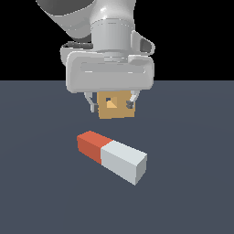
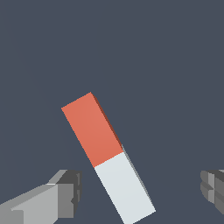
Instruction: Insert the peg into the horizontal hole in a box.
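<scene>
Hovering with jaws spread wide and nothing held: gripper, well above the floor. One peg lying flat, nearer the camera than the fingers, long axis slanting from far-left red end to near-right white end, askew to the jaw line. One box beyond, one hole facing forward.

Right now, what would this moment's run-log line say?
phase: pre-grasp | hand: open, empty, above floor | peg: lying flat, untouched | box: behind hand | hole: empty
</scene>
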### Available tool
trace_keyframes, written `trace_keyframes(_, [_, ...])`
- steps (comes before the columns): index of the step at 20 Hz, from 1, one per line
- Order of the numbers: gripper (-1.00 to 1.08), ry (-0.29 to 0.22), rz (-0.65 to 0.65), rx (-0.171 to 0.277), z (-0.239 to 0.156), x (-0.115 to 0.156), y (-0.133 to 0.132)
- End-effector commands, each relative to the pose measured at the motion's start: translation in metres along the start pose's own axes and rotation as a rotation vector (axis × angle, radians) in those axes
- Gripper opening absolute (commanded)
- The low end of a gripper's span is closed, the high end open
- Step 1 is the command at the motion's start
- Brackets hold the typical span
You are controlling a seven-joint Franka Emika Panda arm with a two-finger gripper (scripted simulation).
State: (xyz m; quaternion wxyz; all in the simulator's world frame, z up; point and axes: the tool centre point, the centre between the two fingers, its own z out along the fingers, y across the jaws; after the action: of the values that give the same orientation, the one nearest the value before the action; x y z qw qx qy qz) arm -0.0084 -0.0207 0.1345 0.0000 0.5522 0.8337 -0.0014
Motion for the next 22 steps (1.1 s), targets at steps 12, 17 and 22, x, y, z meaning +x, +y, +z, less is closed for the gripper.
trace_keyframes(12, [1.0,0.001,-0.306,-0.002,0.038,-0.039,-0.006])
trace_keyframes(17, [1.0,0.001,-0.398,-0.003,0.049,-0.051,-0.005])
trace_keyframes(22, [1.0,0.001,-0.461,-0.003,0.057,-0.059,-0.003])
